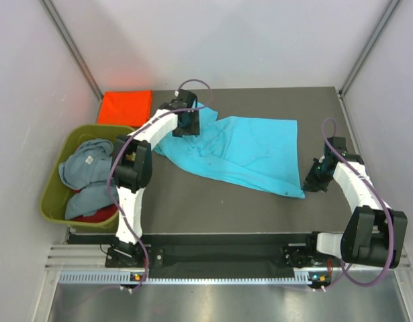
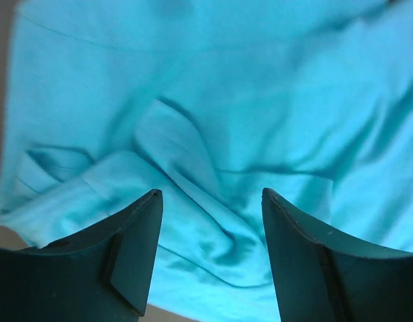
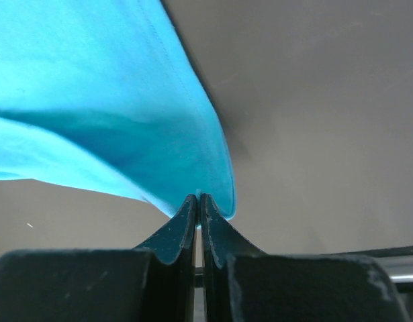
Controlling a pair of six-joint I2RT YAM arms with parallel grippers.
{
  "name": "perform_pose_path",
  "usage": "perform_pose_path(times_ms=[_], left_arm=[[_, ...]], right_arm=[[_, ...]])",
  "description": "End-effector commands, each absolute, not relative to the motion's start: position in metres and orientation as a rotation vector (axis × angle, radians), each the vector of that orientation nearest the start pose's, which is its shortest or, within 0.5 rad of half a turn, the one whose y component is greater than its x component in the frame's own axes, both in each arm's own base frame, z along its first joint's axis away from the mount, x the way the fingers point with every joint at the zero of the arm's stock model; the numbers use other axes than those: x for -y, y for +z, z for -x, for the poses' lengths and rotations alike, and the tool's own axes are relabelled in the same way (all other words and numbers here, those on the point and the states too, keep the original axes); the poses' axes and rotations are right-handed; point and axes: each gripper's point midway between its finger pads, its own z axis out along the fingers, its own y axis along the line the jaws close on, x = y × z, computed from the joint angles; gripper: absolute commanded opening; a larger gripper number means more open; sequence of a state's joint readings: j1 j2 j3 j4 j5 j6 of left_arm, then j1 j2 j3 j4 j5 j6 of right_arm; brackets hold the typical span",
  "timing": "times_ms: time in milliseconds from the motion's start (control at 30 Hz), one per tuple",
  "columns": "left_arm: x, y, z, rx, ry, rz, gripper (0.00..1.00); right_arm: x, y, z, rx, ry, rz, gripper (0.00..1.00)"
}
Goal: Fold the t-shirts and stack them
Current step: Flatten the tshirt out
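Observation:
The bright turquoise t-shirt (image 1: 240, 151) lies spread and wrinkled on the dark table. It fills the left wrist view (image 2: 213, 100). My left gripper (image 1: 190, 124) hovers over the shirt's far left part, and its jaws (image 2: 211, 194) are open with bunched cloth below them. My right gripper (image 1: 312, 181) is at the shirt's near right corner. In the right wrist view it (image 3: 199, 196) is shut on the shirt's hem (image 3: 125, 100). The orange-red t-shirt (image 1: 125, 106) lies folded at the far left. The grey-blue t-shirt (image 1: 85, 164) and the red t-shirt (image 1: 102, 216) lie in the tub.
The olive-green tub (image 1: 53, 181) stands on the table, at its left edge. White walls close in the back and both sides. The table's right edge is just beyond my right gripper.

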State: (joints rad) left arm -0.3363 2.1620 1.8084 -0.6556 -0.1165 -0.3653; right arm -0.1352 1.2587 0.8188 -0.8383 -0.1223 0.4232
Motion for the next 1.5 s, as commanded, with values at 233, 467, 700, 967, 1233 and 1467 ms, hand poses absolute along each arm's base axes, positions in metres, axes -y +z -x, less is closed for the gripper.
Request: perform_pose_path(times_ms=[233,467,700,967,1233,1467], left_arm=[[0.157,0.050,-0.467,-2.734,0.044,0.040,0.54],[0.168,0.063,-0.473,-2.697,-0.035,-0.023,0.10],[0.154,0.099,-0.457,-2.672,0.011,0.050,0.00],[0.114,0.130,-0.361,-2.635,0.032,0.331,0.00],[0.098,0.086,-0.222,-2.804,-0.129,0.455,0.30],[0.091,0.131,-0.212,-2.647,-0.215,0.397,0.54]], right_arm=[[-0.011,0.081,-0.243,-2.674,0.311,-0.683,0.00],[-0.011,0.085,-0.244,-2.659,0.318,-0.659,0.00],[-0.012,0.093,-0.249,-2.647,0.327,-0.653,0.00],[-0.015,0.079,-0.240,-2.687,0.318,-0.660,0.00],[-0.019,0.060,-0.225,-2.721,0.323,-0.653,0.00],[-0.025,0.058,-0.219,-2.724,0.362,-0.665,0.00]])
